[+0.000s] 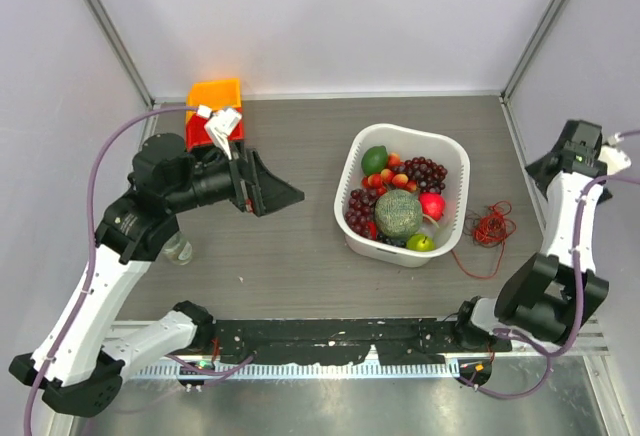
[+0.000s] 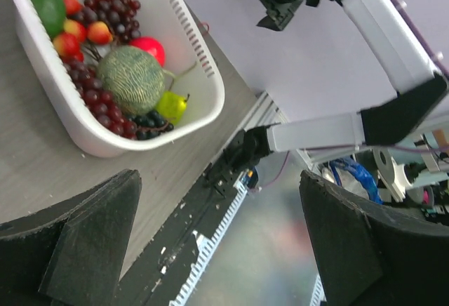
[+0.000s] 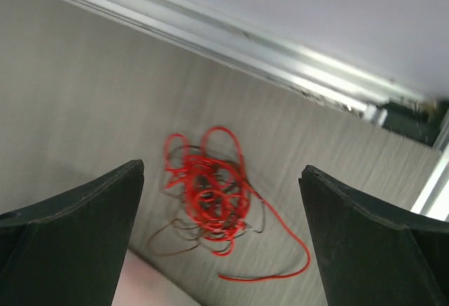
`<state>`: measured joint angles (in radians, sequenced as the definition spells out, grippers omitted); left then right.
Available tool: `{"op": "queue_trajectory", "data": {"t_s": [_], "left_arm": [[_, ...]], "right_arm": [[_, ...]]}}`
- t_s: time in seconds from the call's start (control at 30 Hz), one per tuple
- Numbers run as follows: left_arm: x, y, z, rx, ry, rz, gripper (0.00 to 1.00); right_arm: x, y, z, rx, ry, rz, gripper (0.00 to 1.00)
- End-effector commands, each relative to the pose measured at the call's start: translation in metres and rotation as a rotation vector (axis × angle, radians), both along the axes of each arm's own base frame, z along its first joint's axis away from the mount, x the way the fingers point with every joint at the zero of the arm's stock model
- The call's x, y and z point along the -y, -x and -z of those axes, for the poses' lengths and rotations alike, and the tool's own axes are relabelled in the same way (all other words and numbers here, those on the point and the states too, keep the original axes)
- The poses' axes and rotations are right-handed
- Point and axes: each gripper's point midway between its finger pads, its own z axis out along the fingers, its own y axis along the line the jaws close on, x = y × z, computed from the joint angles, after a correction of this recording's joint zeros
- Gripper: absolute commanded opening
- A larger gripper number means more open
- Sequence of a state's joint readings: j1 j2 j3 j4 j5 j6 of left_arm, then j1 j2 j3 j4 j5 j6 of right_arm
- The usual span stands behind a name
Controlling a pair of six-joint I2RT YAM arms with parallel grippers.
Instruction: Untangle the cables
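Starting at the left of the top view, our left end effector [image 2: 217, 243] hangs above the desk [image 1: 300, 246] in the left-centre of the frame, just below an orange bin [image 1: 215, 96] that sits at the upper left. Its jaws are spread wide with nothing between them, and its wrist camera looks across at the basket, not at the wires. In the middle of the frame stands the white basket [image 1: 400, 134], filled with fruit [image 1: 398, 212], which has no part in the job. Just to the right of the basket, at centre-right, the cables [image 1: 490, 226] lie on the desk as one loose red knot with a darker strand mixed in. A single red end trails away toward the lower left along the basket's side. At the far right edge our right end effector [image 3: 221, 173] is raised above the desk, jaws fully apart and empty. In its wrist view the cables [image 3: 210, 201] sit in the middle of the frame between the two fingers but well below them. We judge the task as not yet begun: no strand is pulled free, neither end effector touches the wires, and all of the separating is left.
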<state>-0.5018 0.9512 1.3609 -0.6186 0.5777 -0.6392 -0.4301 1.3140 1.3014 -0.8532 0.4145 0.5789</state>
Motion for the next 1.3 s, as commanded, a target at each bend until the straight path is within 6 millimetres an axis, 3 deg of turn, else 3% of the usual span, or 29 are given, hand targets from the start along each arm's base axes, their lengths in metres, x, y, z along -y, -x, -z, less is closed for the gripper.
{"op": "queue_trajectory", "data": {"t_s": [0.0, 0.03, 0.2, 0.4, 0.6, 0.73, 0.8, 0.83, 0.93, 0.97, 1.07, 1.17, 1.27], "left_arm": [[0.009, 0.015, 0.016, -0.021, -0.015, 0.056, 1.0], [0.01, 0.018, 0.02, -0.028, -0.018, 0.062, 1.0], [0.017, 0.028, 0.038, -0.065, -0.014, 0.067, 1.0], [0.026, 0.034, 0.054, -0.106, 0.001, 0.071, 1.0], [0.037, 0.04, 0.058, -0.112, -0.02, 0.097, 1.0], [0.037, 0.045, 0.057, -0.105, -0.026, 0.095, 1.0], [0.035, 0.048, 0.056, -0.102, -0.028, 0.094, 1.0], [0.034, 0.049, 0.056, -0.101, -0.031, 0.093, 1.0], [0.03, 0.051, 0.053, -0.09, -0.032, 0.084, 1.0], [0.028, 0.051, 0.053, -0.089, -0.035, 0.078, 1.0], [0.024, 0.052, 0.051, -0.075, -0.037, 0.067, 1.0], [0.021, 0.051, 0.05, -0.064, -0.045, 0.053, 1.0], [0.017, 0.049, 0.05, -0.056, -0.048, 0.031, 1.0]], "right_arm": [[-0.007, -0.009, 0.061, 0.032, -0.183, 0.015, 0.97], [-0.015, -0.006, 0.077, 0.011, -0.221, 0.001, 0.97], [-0.031, -0.014, 0.109, 0.063, -0.271, -0.031, 0.95], [-0.061, -0.01, 0.151, -0.096, -0.243, -0.087, 0.95], [-0.076, 0.001, 0.19, -0.163, -0.277, -0.065, 0.91], [-0.077, 0.007, 0.204, -0.227, -0.289, -0.068, 0.59], [-0.071, 0.006, 0.198, -0.248, -0.263, -0.079, 0.31], [-0.067, 0.005, 0.188, -0.25, -0.241, -0.072, 0.19], [-0.045, -0.002, 0.147, -0.212, -0.125, -0.035, 0.06], [-0.041, 0.002, 0.126, -0.189, -0.089, -0.019, 0.01], [-0.025, -0.007, 0.047, -0.028, 0.035, 0.004, 0.01], [-0.034, -0.013, -0.041, 0.221, 0.106, -0.089, 0.01], [-0.063, -0.022, -0.121, 0.459, 0.145, -0.272, 0.01]]}}
